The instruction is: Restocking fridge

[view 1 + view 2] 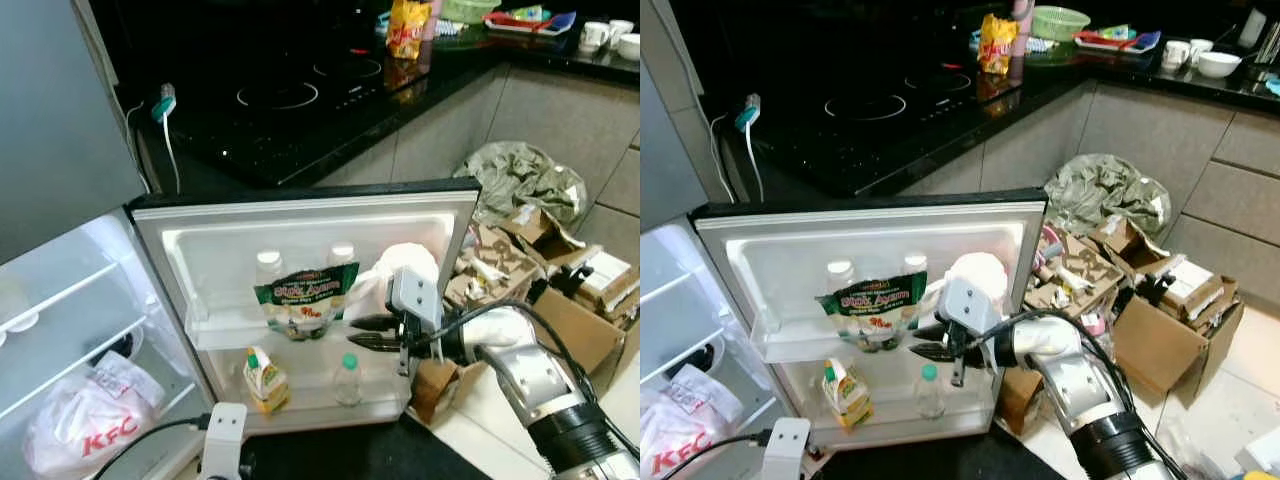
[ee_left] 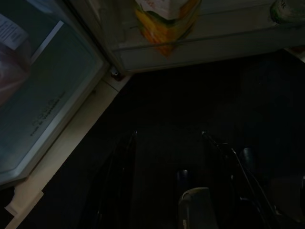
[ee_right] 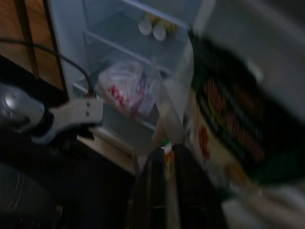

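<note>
The fridge door stands wide open. Its upper shelf holds two white-capped bottles, a green and white snack pouch and a white bag. A yellow juice carton and a small green-capped bottle stand on the lower shelf. My right gripper is open just right of the pouch, in front of the upper shelf, with nothing between its fingers. My left gripper hangs low and open over the dark floor by the door's bottom corner.
Inside the fridge a KFC bag lies under glass shelves. Cardboard boxes and crumpled paper crowd the floor right of the door. Behind it runs a black counter with a hob.
</note>
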You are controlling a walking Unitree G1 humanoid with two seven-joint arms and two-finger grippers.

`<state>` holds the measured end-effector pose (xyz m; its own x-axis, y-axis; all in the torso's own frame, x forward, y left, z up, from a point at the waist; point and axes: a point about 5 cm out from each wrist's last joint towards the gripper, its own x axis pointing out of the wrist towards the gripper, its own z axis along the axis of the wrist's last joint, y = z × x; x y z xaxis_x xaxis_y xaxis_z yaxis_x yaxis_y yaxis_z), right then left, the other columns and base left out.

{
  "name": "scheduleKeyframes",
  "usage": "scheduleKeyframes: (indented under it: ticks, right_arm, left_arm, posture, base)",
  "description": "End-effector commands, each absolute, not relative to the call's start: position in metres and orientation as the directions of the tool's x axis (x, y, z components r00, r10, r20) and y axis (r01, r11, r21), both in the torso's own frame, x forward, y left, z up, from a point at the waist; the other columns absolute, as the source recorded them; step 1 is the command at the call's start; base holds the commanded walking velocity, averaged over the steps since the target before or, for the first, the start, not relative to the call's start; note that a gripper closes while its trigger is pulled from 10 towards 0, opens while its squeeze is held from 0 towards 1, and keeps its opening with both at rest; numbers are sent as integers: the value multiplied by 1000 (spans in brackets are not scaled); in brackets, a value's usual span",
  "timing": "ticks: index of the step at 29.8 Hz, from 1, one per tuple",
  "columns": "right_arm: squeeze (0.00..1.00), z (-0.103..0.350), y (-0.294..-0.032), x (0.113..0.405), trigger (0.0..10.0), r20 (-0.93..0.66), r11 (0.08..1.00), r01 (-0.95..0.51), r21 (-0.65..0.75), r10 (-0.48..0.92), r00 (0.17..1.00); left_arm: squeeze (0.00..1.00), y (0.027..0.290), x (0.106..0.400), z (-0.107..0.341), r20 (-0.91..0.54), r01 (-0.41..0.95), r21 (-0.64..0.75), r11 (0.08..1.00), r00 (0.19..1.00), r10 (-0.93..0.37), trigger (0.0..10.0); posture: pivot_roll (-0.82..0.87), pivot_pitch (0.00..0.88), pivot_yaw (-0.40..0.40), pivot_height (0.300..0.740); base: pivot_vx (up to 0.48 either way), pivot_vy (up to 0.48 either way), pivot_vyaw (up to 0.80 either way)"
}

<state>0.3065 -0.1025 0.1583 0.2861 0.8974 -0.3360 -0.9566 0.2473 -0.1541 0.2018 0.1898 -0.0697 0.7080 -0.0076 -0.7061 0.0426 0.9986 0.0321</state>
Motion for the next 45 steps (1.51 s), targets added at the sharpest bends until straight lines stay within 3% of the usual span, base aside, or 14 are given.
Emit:
scheduleKeyframes:
  ticks: [1, 2, 7, 14, 15, 17, 18, 23, 25, 28, 31, 33, 38, 45]
  right_arm:
    - [0, 160, -103, 307, 4275, -325, 254, -958, -137, 902, 285]
    - [0, 165, -101, 308, 0, -320, 249, -957, -145, 904, 284]
    - [0, 166, -103, 313, 0, -374, 255, -948, -189, 874, 310]
    - [0, 144, -128, 330, 0, -629, 227, -914, -336, 668, 397]
    - [0, 140, -131, 333, 588, -659, 217, -907, -362, 628, 414]
    - [0, 138, -134, 334, 588, -677, 211, -902, -376, 602, 423]
    - [0, 134, -135, 341, 2706, -679, 242, -877, -415, 560, 475]
    - [0, 135, -130, 353, 1686, -620, 315, -825, -469, 548, 562]
    - [0, 136, -129, 356, 1686, -606, 326, -814, -480, 547, 577]
    - [0, 139, -125, 360, 2667, -571, 369, -798, -477, 560, 600]
    - [0, 142, -120, 367, 1804, -541, 395, -772, -497, 555, 632]
    - [0, 142, -118, 370, 0, -533, 387, -758, -526, 545, 647]
    - [0, 139, -115, 372, 0, -535, 376, -755, -537, 541, 649]
    - [0, 127, -117, 375, 0, -563, 373, -752, -543, 502, 656]
  left_arm:
    - [0, 199, 195, -73, -725, 29, 48, 998, 689, 15, 10000]
    - [0, 200, 194, -73, -726, 29, 50, 998, 687, 17, 10000]
    - [0, 202, 194, -73, -729, 27, 54, 998, 684, 21, 10000]
    - [0, 203, 194, -73, -734, 24, 59, 998, 679, 28, 10000]
    - [0, 203, 194, -73, -735, 24, 60, 998, 677, 28, 10000]
    - [0, 204, 194, -73, -736, 24, 60, 998, 677, 28, 10000]
    - [0, 204, 193, -73, -737, 22, 62, 998, 675, 31, 10000]
    - [0, 205, 194, -73, -738, 23, 65, 998, 674, 32, 10000]
    - [0, 205, 194, -73, -738, 23, 65, 998, 674, 33, 10000]
    - [0, 205, 195, -72, -738, 25, 66, 998, 675, 32, 10000]
    - [0, 204, 196, -72, -733, 32, 66, 997, 680, 27, 10000]
    - [0, 204, 196, -71, -727, 41, 68, 997, 686, 21, 10000]
    - [0, 201, 197, -70, -705, 54, 56, 997, 709, 1, 10000]
    - [0, 172, 211, -55, -556, 306, 55, 950, 800, -225, 10000]
  posture:
    - [-84, 24, -21, 740]
    - [-84, 20, -21, 740]
    - [-81, 21, -25, 740]
    - [-82, 31, -22, 740]
    - [-79, 32, -25, 740]
    - [-79, 34, -25, 740]
    - [-78, 36, -23, 740]
    - [-75, 43, -18, 740]
    - [-75, 43, -18, 740]
    - [-75, 47, -16, 740]
    - [-75, 60, -16, 740]
    - [-71, 71, -20, 740]
    - [-58, 99, -30, 740]
    - [-40, 141, -31, 740]
  base:
    - [0, 0, 0]
    - [0, 0, 0]
    - [0, 0, 0]
    - [0, 0, 0]
    - [0, 0, 0]
    - [0, 0, 0]
    - [0, 0, 0]
    - [0, 0, 0]
    - [0, 0, 0]
    - [0, 0, 0]
    - [0, 0, 0]
    - [0, 0, 0]
    - [0, 0, 0]
    - [0, 0, 0]
